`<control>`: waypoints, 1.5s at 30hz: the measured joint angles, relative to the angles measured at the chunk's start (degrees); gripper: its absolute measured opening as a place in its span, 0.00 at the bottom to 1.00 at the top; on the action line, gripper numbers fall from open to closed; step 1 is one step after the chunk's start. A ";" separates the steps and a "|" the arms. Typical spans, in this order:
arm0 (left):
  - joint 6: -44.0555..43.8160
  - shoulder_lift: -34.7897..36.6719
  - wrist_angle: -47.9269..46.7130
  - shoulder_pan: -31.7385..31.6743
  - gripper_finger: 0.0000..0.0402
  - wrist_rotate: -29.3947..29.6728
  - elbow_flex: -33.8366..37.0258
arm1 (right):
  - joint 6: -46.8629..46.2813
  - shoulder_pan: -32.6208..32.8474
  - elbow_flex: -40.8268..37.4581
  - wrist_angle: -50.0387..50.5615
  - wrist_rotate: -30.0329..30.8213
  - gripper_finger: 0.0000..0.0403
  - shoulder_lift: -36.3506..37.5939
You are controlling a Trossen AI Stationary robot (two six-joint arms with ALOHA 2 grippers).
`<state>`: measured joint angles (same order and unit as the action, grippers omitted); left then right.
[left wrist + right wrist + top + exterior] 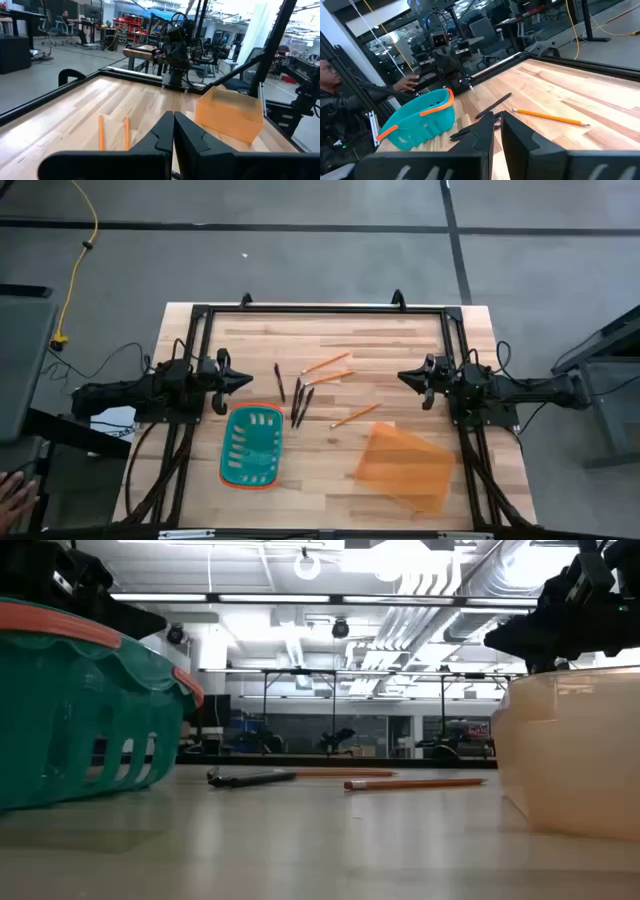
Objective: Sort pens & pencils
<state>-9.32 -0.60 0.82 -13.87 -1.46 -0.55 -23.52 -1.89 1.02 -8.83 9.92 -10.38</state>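
The teal basket [252, 445] with the orange rim sits on the near part of the wooden table [400, 340], and it is a good thing to find the rest by. An orange see-through box [405, 467] lies on the same near part, well off to the right of the basket.

Just past the basket's far right corner lie three of the pens [301, 404], side by side and nearly touching. The fourth pen [280, 382] lies a little to their left, just beyond the basket's far edge. From table height, a dark pen [250, 778] shows flat on the wood beside the basket.

One of the pencils [355, 416] lies to the right of the basket, between it and the orange box. The other two pencils [326, 364] lie farther back, past the pens, one behind the other.

The left gripper [242, 381] hangs above the table just past the basket's far left corner. Its two fingers [160, 135] are pressed together with nothing between them.

The right gripper [405, 378] hangs well to the right of the basket, past the orange box. Its fingers [482, 131] stand close, with a thin gap, and hold nothing.

A person's hand [15, 495] shows off the table, to the left of the basket.
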 joint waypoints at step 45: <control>0.01 0.01 -0.02 0.02 0.00 -0.02 0.00 | -0.01 0.00 0.00 -0.01 -0.01 0.06 -0.01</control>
<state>-9.32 -0.59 0.80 -13.85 -1.48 -0.55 -23.53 -1.89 1.02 -8.84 9.91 -10.39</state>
